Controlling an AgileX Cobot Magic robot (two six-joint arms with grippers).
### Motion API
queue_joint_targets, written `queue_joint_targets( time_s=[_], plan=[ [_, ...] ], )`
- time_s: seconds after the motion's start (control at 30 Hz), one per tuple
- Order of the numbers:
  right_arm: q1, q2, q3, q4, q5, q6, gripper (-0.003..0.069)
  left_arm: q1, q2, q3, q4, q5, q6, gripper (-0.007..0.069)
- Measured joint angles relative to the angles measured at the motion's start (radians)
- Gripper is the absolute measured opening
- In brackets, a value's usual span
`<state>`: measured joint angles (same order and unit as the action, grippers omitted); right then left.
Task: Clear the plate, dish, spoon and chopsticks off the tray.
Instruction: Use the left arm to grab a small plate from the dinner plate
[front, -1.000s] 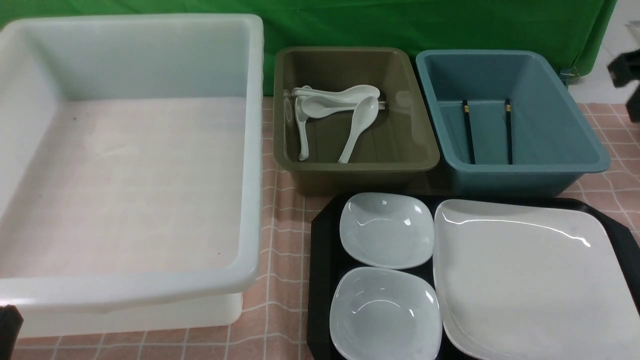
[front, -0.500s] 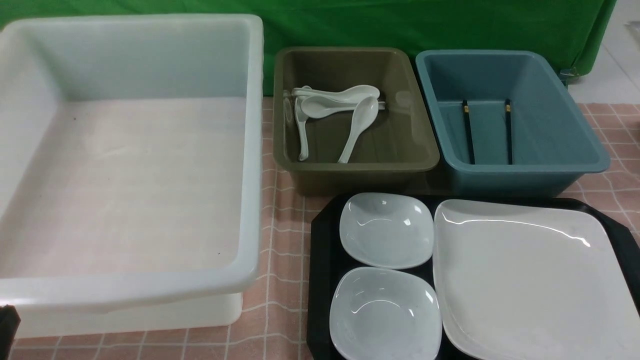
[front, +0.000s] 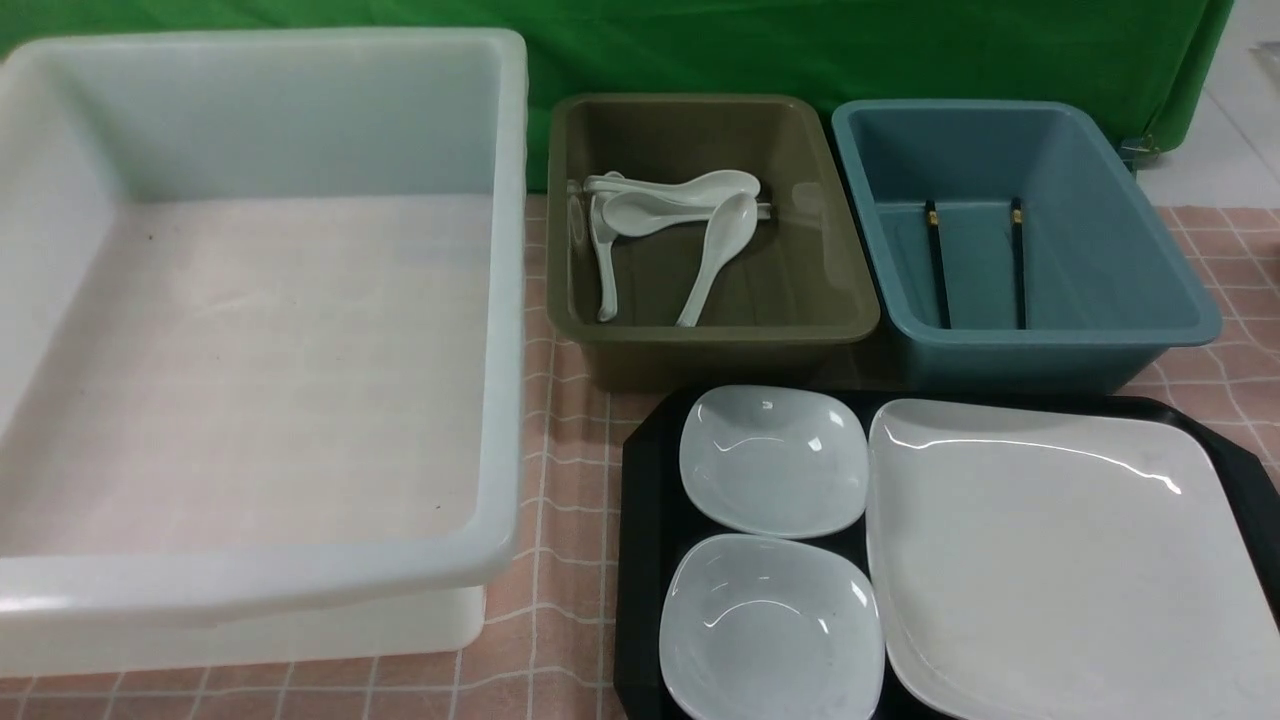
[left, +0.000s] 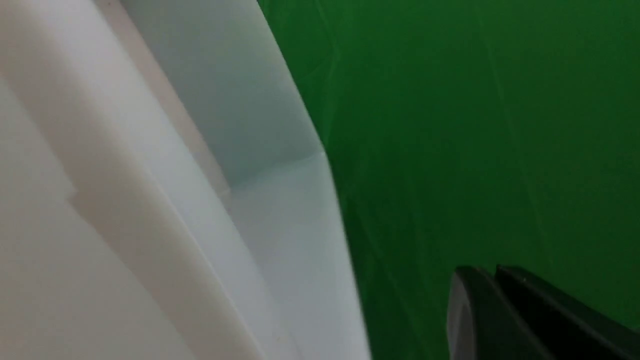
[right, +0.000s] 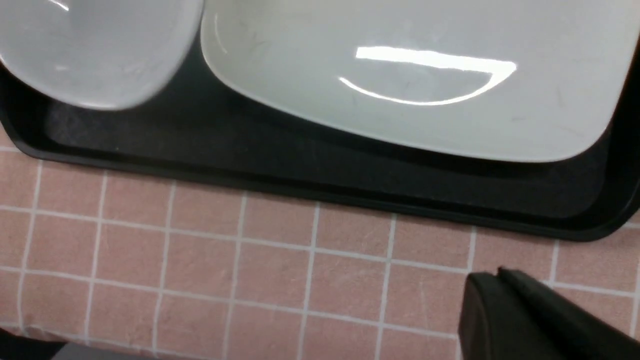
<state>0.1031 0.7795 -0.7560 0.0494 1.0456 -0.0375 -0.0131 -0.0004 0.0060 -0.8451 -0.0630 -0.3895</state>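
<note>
White glossy squarish plate (front: 1060, 560) is sitting on the black plastic tray (front: 645, 520); left claw (left: 477, 274) and right claw (right: 492, 276) are pinched together, empty.

Glossy white plate (front: 1060, 560) on matt black plastic tray (front: 645, 480); beyond the tray, smooth olive tub (front: 715, 335) and blue tub (front: 1050, 345), both plastic; left of the tray, translucent white plastic bin (front: 250, 580).
</note>
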Motion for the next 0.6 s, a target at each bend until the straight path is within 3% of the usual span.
queue_joint_targets(
  time_s=[0.17, 0.27, 0.3, 0.37, 0.43, 0.47, 0.5, 0.53, 0.57, 0.6],
  plan=[
    [0.000, 0.000, 0.000, 0.000, -0.018, 0.000, 0.0060, 0.000, 0.000, -0.009, 0.020, -0.173, -0.150, 0.0020],
    [0.000, 0.000, 0.000, 0.000, -0.027, 0.000, 0.0065, 0.000, 0.000, -0.160, 0.323, -0.143, -0.331, 0.0020],
    [0.000, 0.000, 0.000, 0.000, -0.029, 0.000, 0.0067, 0.000, 0.016, -0.259, 0.497, -0.068, -0.394, 0.0020],
    [0.000, 0.000, 0.000, 0.000, -0.034, 0.000, 0.0070, 0.000, 0.065, -0.428, 0.650, 0.063, -0.436, 0.0020],
    [0.000, 0.000, 0.000, 0.000, -0.048, 0.000, 0.0070, 0.000, 0.175, -0.631, 0.712, 0.292, -0.360, 0.0020],
    [0.000, 0.000, 0.000, 0.000, -0.049, 0.000, 0.0070, 0.000, 0.187, -0.649, 0.709, 0.313, -0.326, 0.0020],
    [0.000, 0.000, 0.000, 0.000, -0.054, 0.000, 0.0072, 0.000, 0.311, -0.802, 0.617, 0.495, -0.144, 0.0020],
    [0.000, 0.000, 0.000, 0.000, -0.054, 0.000, 0.0072, 0.000, 0.326, -0.802, 0.600, 0.516, -0.119, 0.0020],
    [0.000, 0.000, 0.000, 0.000, -0.055, 0.000, 0.0071, 0.000, 0.453, -0.925, 0.457, 0.691, 0.100, 0.0020],
    [0.000, 0.000, 0.000, 0.000, -0.055, 0.000, 0.0073, 0.000, 0.519, -0.994, 0.339, 0.786, 0.209, 0.0020]
  ],
)
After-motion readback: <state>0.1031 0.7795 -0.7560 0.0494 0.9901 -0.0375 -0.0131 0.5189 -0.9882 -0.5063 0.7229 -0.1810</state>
